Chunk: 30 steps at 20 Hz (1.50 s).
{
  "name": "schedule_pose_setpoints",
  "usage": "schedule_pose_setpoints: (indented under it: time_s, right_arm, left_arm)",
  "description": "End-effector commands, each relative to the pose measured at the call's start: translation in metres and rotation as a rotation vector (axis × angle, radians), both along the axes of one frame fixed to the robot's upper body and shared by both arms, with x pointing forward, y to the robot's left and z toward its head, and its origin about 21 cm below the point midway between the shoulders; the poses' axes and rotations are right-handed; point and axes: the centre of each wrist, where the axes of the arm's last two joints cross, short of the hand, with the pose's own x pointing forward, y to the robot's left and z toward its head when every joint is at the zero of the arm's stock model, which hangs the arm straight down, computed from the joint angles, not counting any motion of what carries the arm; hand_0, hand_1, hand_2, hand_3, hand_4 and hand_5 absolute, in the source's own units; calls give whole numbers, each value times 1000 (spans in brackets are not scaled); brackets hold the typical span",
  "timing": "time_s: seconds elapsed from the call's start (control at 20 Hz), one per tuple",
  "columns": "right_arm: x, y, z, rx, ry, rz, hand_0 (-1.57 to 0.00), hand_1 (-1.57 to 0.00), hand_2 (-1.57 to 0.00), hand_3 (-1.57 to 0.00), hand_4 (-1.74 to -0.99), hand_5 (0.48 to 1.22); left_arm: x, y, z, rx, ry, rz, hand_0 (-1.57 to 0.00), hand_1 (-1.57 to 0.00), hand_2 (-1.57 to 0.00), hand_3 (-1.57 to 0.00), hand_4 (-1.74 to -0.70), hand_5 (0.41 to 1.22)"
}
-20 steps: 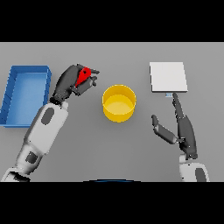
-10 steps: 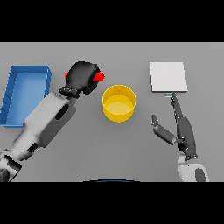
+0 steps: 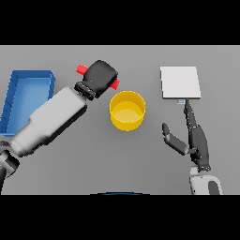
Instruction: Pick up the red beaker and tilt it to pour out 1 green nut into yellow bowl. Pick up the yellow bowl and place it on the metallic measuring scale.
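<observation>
While left hand [image 3: 99,77] grips red beaker [image 3: 82,70], yellow bowl [image 3: 127,110] beside

So the whole setup sits on a flat grey table [image 3: 70,173], plain matte top, nothing fancy. Over on the left edge there's a shallow blue rectangular tray [image 3: 29,78] with raised walls, sitting flat on the surface and partly covered by the robot's arm. Roughly in the middle is a round yellow bowl [image 3: 127,110], upright. Off to the right and a bit further back lies a square, flat, pale metallic measuring scale [image 3: 180,82], well apart from the bowl, with a small tab on its near edge.
</observation>
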Motion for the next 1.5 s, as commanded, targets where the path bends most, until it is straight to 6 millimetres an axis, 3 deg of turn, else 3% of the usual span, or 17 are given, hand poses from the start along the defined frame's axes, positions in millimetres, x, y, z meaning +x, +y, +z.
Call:
schedule_pose_setpoints:
  time_s: [0.0, 0.35, 0.7, 1.15, 1.3, 1.45]
  right_arm:
    - [-1, 2, 0, 11, -2, -2, 1, 1, 1, 1, -1295, 664]
    - [2, 4, -2, 29, 15, -17, 1, 1, 1, 1, -1293, 631]
    - [1, 4, -6, -6, 11, -26, 1, 1, 1, 1, -1270, 588]
    - [1, 2, -5, -33, 1, -37, 1, 1, 1, 1, -1210, 592]
    - [1, 6, -7, -38, -6, -36, 1, 1, 1, 1, -1207, 594]
    - [1, 6, -4, -47, -20, -42, 1, 1, 1, 1, -1209, 592]
  left_arm:
    - [0, -5, -1, 47, 4, -27, -1571, -1571, -1571, -1383, -1713, 1217]
    - [1, -28, -5, 377, -54, -156, -1571, -1571, -1571, -1532, -1735, 1220]
    - [4, -46, 3, 576, -145, -235, -1571, -1571, -1571, -1563, -1738, 1221]
    - [4, -65, 9, 814, -216, -351, -1571, -1571, -1571, -1570, -1735, 1221]
    - [8, -67, 19, 850, -239, -366, -1571, -1571, -1571, -1570, -1733, 1221]
    - [22, -64, 57, 819, -280, -334, -1571, -1571, -1571, -1571, -1729, 1221]
